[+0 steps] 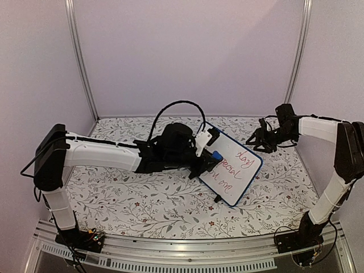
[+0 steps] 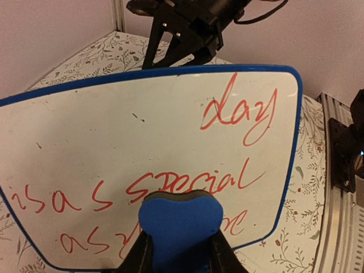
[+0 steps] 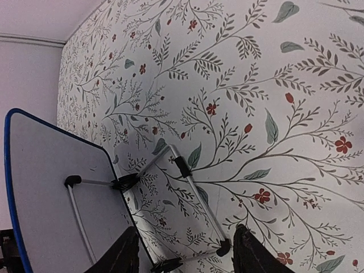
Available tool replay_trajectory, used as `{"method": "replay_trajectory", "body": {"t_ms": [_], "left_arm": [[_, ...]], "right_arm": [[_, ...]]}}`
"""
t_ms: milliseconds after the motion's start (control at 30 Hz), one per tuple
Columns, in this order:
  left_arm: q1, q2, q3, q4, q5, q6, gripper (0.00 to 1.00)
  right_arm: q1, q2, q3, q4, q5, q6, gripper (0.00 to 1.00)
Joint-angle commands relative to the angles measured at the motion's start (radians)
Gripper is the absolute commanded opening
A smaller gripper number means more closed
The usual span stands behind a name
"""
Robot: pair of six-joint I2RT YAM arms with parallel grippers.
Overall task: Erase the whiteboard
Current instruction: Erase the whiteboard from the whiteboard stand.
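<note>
Eraser (image 2: 179, 219) work is in hand: the left gripper (image 1: 208, 162) is clamped on the blue block and holds it just off the lower lines of red writing (image 2: 187, 190), where a sideways swipe on the board would lift ink. The whiteboard (image 1: 236, 165) stands right of centre on the desk (image 1: 142, 196), tilted back on its wire stand (image 3: 190, 190) so its face meets the reaching arm. Its upper left is bare, while "day", "special" and the bottom line are there, so I judge the job partly done. Farther right, behind the board, the right gripper (image 1: 260, 139) hangs with fingers apart, holding nothing. The stand's foot shows between them, so it is probably placed to brace the board against the push.
</note>
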Motion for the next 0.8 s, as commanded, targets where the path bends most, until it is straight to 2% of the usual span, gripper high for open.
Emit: {"method": "replay_trajectory", "body": {"t_ms": [0,500,767], "left_arm": [[0.004,-0.044,-0.032,0.001,-0.022,-0.011,0.00],[0.003,-0.083,-0.057,-0.009,-0.044,-0.015,0.00],[-0.001,-0.117,-0.080,-0.011,-0.038,-0.029,0.00]], "right_arm": [[0.003,0.054,-0.065,0.096,-0.075,0.042,0.53],[0.090,0.165,-0.197,0.218,-0.063,0.082,0.43],[0.153,0.168,-0.255,0.242,-0.047,0.107,0.43]]}}
